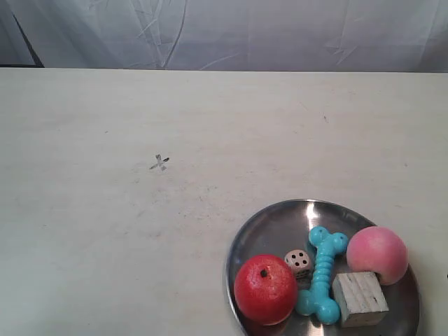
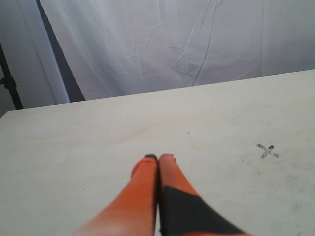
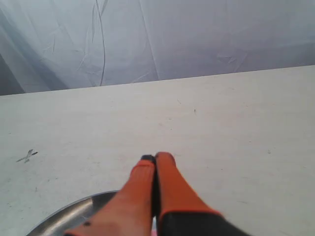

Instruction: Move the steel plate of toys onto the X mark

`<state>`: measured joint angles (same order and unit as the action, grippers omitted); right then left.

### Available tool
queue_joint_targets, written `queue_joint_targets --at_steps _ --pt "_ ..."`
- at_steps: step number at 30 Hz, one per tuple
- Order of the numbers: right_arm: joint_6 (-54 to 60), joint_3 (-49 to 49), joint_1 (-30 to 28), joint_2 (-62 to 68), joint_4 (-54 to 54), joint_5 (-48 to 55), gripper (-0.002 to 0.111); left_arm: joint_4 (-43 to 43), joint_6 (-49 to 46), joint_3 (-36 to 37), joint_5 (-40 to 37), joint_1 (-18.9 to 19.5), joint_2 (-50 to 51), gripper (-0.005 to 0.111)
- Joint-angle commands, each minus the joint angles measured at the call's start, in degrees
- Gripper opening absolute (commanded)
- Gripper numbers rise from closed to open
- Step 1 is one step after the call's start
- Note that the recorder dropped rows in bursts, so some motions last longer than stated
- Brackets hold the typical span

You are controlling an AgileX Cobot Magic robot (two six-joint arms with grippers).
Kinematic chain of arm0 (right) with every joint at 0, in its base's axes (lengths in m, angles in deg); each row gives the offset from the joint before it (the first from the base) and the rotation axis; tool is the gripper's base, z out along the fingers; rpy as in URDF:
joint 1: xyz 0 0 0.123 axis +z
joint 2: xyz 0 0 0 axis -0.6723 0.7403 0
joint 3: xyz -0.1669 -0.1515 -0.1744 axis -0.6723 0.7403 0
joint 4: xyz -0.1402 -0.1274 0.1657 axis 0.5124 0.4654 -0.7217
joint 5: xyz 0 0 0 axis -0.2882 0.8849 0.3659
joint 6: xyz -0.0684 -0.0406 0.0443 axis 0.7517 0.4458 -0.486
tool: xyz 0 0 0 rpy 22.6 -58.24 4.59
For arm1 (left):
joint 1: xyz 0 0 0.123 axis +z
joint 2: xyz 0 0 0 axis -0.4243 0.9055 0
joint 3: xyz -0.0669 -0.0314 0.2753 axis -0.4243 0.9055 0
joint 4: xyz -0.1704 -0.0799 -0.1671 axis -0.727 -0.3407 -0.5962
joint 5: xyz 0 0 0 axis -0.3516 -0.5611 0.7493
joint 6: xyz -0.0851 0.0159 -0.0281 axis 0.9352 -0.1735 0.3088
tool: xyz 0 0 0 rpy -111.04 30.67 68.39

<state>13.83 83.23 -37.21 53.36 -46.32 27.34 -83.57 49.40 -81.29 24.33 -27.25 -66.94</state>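
Observation:
The steel plate (image 1: 269, 224) sits at the exterior view's lower right, cut off by the frame's bottom edge. It holds a red apple (image 1: 264, 289), a white die (image 1: 299, 262), a turquoise bone (image 1: 322, 274), a pale wooden cube (image 1: 360, 299) and a pink peach (image 1: 377, 254). The X mark (image 1: 159, 163) is drawn on the cream tabletop, up and left of the plate. No arm shows in the exterior view. My left gripper (image 2: 158, 158) is shut and empty, with the X mark (image 2: 267, 151) off to one side. My right gripper (image 3: 156, 157) is shut above the plate's rim (image 3: 64, 215).
A white wrinkled curtain (image 1: 231, 31) hangs behind the table's far edge. The cream tabletop (image 1: 105, 231) stretches bare around the X mark. A dark stand (image 2: 10, 83) shows beside the curtain in the left wrist view.

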Motion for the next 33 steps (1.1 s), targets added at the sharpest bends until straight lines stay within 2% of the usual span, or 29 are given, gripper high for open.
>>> queue_joint_targets --at_steps 1,17,27,31,33 --pt "0.1 0.1 -0.3 -0.3 0.2 -0.4 0.0 0.2 0.1 0.1 0.5 -0.1 -0.2 0.0" --pt "0.1 0.1 1.5 -0.3 0.2 -0.4 0.0 0.7 0.1 0.1 1.0 -0.1 -0.2 0.0" --pt "0.1 0.1 1.5 -0.3 0.2 -0.4 0.0 0.7 0.1 0.1 12.9 -0.1 -0.2 0.0" --pt "0.1 0.1 1.5 -0.3 0.2 -0.4 0.0 0.7 0.4 0.1 21.5 -0.1 -0.2 0.0" --pt "0.1 0.1 1.4 -0.3 -0.1 -0.4 0.0 -0.7 4.6 0.1 25.8 -0.1 -0.2 0.0"
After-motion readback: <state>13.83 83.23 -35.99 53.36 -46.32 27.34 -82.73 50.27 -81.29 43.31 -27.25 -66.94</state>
